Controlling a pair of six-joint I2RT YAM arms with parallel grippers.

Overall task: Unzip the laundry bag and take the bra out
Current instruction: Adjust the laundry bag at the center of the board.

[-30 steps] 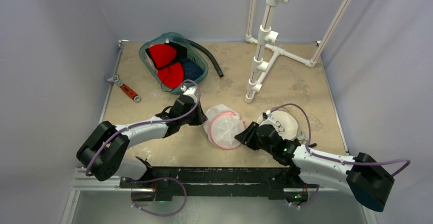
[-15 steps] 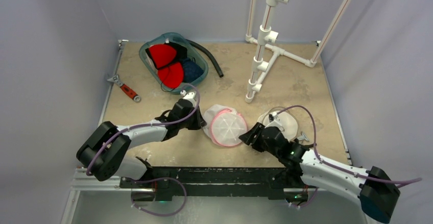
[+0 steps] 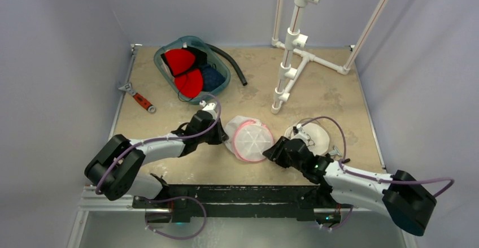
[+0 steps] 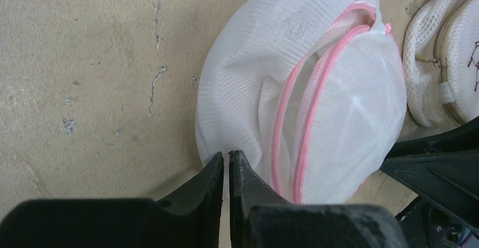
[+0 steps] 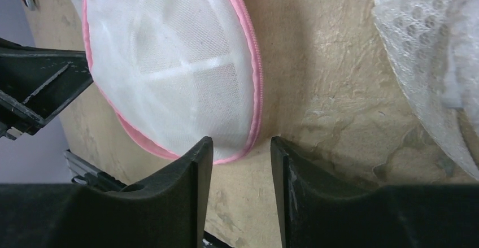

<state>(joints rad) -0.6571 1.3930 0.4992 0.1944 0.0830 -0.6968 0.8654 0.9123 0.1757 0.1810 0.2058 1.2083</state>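
Note:
The laundry bag (image 3: 250, 139), white mesh with a pink zipper edge, lies on the table between both arms. In the left wrist view the laundry bag (image 4: 339, 107) shows two pink lines running side by side. My left gripper (image 3: 221, 136) (image 4: 227, 156) is shut at the bag's left edge, its tips pinching the mesh. My right gripper (image 3: 277, 148) (image 5: 240, 140) stands open at the bag's near right rim. Its jaws straddle the pink edge of the laundry bag (image 5: 169, 73) without closing on it. No bra shows inside the mesh.
A second white mesh pouch (image 3: 313, 136) (image 5: 429, 61) lies just right of the right gripper. A teal basket (image 3: 225, 81) with red padded cups (image 3: 182, 61) stands at the back left. A red-handled wrench (image 3: 139, 98), a black hose (image 3: 229, 61) and a white pipe stand (image 3: 291, 50) lie farther off.
The left gripper drew slightly nearer, tugging the bag's edge with it. The right gripper barely moved and still sits against the bag's near right rim.

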